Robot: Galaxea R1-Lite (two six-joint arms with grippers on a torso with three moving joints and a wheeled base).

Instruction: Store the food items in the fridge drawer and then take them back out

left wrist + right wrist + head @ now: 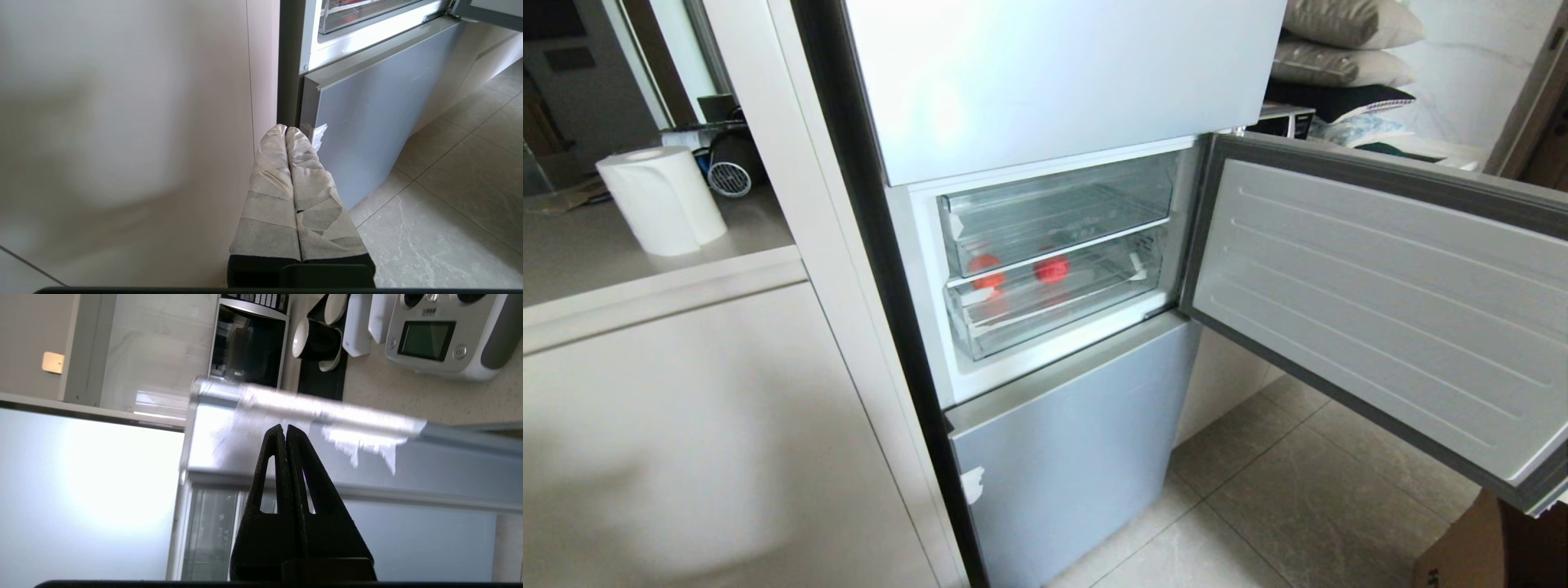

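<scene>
The middle fridge door [1372,302] stands swung wide to the right, and behind it two clear bins sit stacked in the compartment. Two red food items [1052,269] show through the plastic, side by side; they appear to rest in the lower bin, the fridge drawer [1054,306], which is pushed fully in. Through the layered clear walls it is hard to be sure which bin they lie in. The shallower tray [1058,214] sits above.

Neither arm shows from the head. The right gripper [284,426] is up by the open door's edge [310,412], its black fingers pressed together with nothing between them, pointing at the taped side edge of that door; whether the tips touch it cannot be told. A microwave [247,343] and a mug [316,341] sit on the counter beyond. The left gripper [285,130] hangs low beside the bottom fridge panel [380,122], its wrapped fingers closed and empty, parked near the cabinet side [122,122].

With the food apparently inside and the drawer shut, the storing half looks done, so the likely step is getting that drawer out again. To do it well, the right gripper should come down off the door edge and around to the drawer's thick front lip, part its fingers or hook under the lip near the middle, and pull straight out along the rails. An off-centre pull could skew the bin and jam it. The round pieces may roll on the ribbed floor, so a slow, even pull seems wise.
</scene>
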